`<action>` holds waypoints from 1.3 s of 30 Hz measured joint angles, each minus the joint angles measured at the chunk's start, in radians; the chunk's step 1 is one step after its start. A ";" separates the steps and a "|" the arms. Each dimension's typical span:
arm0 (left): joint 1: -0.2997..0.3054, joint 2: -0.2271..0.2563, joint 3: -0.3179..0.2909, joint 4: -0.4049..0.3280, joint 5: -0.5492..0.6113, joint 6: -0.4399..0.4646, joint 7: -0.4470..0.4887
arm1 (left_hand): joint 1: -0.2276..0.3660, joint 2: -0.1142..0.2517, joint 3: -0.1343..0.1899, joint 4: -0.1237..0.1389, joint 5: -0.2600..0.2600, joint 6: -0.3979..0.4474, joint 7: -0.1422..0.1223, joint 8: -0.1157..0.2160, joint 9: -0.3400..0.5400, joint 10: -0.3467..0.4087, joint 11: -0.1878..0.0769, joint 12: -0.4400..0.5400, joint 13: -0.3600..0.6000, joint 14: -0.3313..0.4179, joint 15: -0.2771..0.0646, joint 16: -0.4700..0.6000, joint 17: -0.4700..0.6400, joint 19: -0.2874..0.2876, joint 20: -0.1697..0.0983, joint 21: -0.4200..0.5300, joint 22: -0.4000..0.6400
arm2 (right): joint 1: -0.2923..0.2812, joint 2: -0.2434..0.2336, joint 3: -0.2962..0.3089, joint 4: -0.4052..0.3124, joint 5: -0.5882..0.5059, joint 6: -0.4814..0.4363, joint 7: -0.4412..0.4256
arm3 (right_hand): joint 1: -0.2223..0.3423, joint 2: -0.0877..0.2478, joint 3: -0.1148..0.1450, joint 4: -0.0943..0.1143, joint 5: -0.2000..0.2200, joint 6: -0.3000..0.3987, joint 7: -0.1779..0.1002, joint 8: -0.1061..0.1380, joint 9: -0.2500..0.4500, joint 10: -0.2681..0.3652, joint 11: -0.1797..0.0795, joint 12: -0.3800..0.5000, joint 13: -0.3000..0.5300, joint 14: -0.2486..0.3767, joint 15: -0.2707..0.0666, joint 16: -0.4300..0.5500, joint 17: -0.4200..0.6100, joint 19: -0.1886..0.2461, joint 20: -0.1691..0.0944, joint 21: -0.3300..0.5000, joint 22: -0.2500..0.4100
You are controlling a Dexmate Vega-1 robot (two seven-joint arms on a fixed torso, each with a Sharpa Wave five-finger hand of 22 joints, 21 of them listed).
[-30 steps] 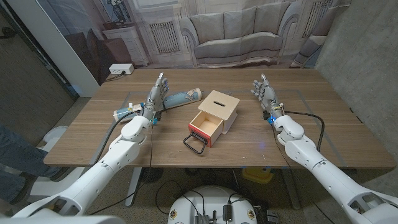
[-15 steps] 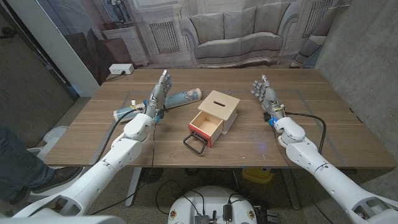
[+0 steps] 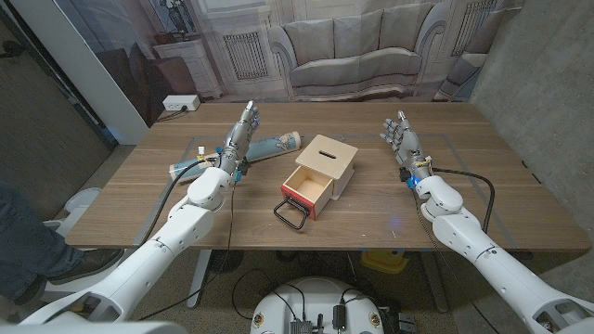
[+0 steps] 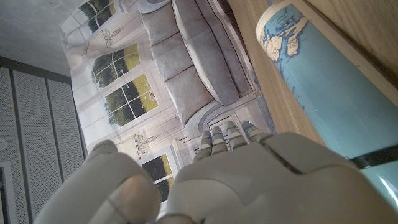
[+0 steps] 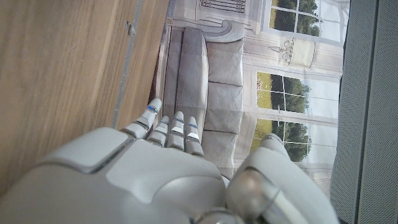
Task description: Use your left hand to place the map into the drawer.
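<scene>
The map [image 3: 272,145] is a rolled blue tube lying on the table at the back left; its printed end also fills part of the left wrist view [image 4: 323,93]. My left hand [image 3: 239,141] stands open with straight fingers above the roll, holding nothing. The small wooden drawer box [image 3: 321,171] sits mid-table with its drawer pulled out toward me, bare wood inside, a black wire handle [image 3: 291,213] at the front. My right hand [image 3: 402,139] is raised open to the right of the box, fingers apart.
The cable [image 3: 188,167] and blue connectors are part of my left wrist. A person's leg [image 3: 28,241] shows at the picture's left edge, off the table. A printed backdrop of a sofa [image 3: 353,56] hangs behind the table's far edge.
My left hand has reached slightly farther back and right along the map. My right hand has shifted a little to the right. The person at the left edge has moved.
</scene>
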 measured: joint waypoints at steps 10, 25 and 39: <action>-0.008 0.020 0.001 -0.018 0.038 0.022 0.028 | 0.008 0.008 -0.004 -0.004 0.000 0.015 0.007 0.000 0.000 0.016 -0.005 0.008 0.000 0.017 0.003 0.000 0.000 0.005 0.005 0.000 0.000 | -0.010 -0.007 0.008 -0.011 0.002 0.003 -0.005 | -0.004 0.004 0.000 0.000 0.000 0.000 0.000 0.000 0.000 0.000 0.000 0.000 0.000 0.000 0.000 0.000 0.000 0.000 0.000 -0.005 0.000; 0.009 0.071 -0.016 -0.084 0.116 0.072 0.099 | 0.008 0.008 -0.008 -0.008 0.000 0.015 0.006 0.000 0.000 0.021 0.000 0.008 0.000 0.017 0.003 0.000 0.000 0.005 0.005 -0.004 0.000 | -0.010 0.010 0.008 0.001 -0.005 0.021 -0.018 | -0.001 0.007 0.000 0.000 0.000 0.005 0.005 0.000 0.000 0.000 0.000 0.000 0.000 0.000 0.000 0.000 0.000 0.000 0.000 -0.012 0.000; 0.029 0.092 -0.025 -0.122 0.201 0.092 0.170 | 0.013 0.013 -0.008 -0.008 0.000 0.031 0.005 0.000 0.000 0.036 -0.004 0.008 0.000 0.033 -0.003 0.000 0.000 0.011 0.000 -0.004 0.000 | -0.026 0.013 0.009 -0.015 -0.015 0.027 -0.043 | 0.001 0.009 0.002 -0.002 0.000 0.005 0.005 0.000 0.000 0.003 0.004 0.000 0.000 0.002 -0.002 0.000 0.000 0.005 -0.005 -0.019 0.000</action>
